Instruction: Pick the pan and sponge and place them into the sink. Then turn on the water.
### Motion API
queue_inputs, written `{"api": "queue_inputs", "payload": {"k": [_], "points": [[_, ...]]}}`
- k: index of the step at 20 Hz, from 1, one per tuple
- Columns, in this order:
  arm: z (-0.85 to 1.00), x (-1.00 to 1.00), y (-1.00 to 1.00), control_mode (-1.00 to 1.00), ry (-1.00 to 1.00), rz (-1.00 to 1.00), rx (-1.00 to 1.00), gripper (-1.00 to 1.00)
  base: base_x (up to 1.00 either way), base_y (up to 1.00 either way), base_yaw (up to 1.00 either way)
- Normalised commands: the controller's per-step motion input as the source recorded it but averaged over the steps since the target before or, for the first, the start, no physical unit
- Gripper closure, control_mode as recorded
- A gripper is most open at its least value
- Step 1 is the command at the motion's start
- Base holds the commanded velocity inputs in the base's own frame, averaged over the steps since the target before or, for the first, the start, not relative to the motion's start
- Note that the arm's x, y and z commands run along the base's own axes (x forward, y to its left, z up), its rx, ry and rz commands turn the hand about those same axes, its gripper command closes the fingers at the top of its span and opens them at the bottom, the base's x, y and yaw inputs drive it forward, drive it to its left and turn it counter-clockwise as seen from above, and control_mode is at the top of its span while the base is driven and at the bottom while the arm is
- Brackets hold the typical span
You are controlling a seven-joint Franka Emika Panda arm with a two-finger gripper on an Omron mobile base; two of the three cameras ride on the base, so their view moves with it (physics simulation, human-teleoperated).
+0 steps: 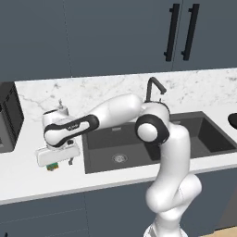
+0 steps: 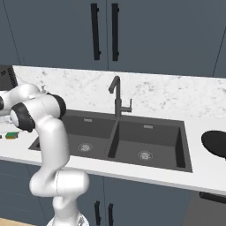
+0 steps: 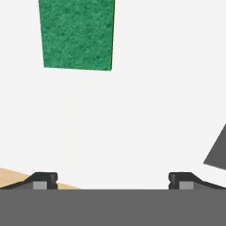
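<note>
- Hand view looks straight down on the white bench [image 3: 145, 101]. The sponge [image 3: 77, 33] lies ahead of the end effector [image 3: 112, 178], a little to the left of the middle line between the tips.
- Its long axis seems to run away from the hand, but the top is cut off.
- Both tips stand wide apart, holding nothing.
- Left base view: the sponge [image 1: 53, 166] sits under the hand, left of the sink [image 1: 152, 139].
- The pan [image 2: 215, 143] waits far right.
</note>
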Motion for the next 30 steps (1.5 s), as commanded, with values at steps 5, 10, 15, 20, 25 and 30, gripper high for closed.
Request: {"api": "queue_inputs", "payload": {"k": [5, 10, 15, 20, 25, 30], "points": [[-0.15, 0.19, 0.2, -1.0, -0.04, 0.0, 0.0, -1.0, 0.0, 0.0, 0.0], [-0.2, 0.22, 0.1, -1.0, -0.06, 0.0, 0.0, -1.0, 0.0, 0.0, 0.0], [-0.12, 0.2, 0.07, -1.0, -0.01, 0.0, 0.0, -1.0, 0.0, 0.0, 0.0], [-0.04, 0.14, 0.19, -1.0, 0.0, 0.0, 0.0, -1.0, 0.0, 0.0, 0.0], [-0.14, 0.13, 0.15, -1.0, 0.0, 0.0, 0.0, -1.0, 0.0, 0.0, 0.0], [-0.27, 0.18, 0.0, -1.0, 0.0, 0.0, 0.0, -1.0, 0.0, 0.0, 0.0]]}}
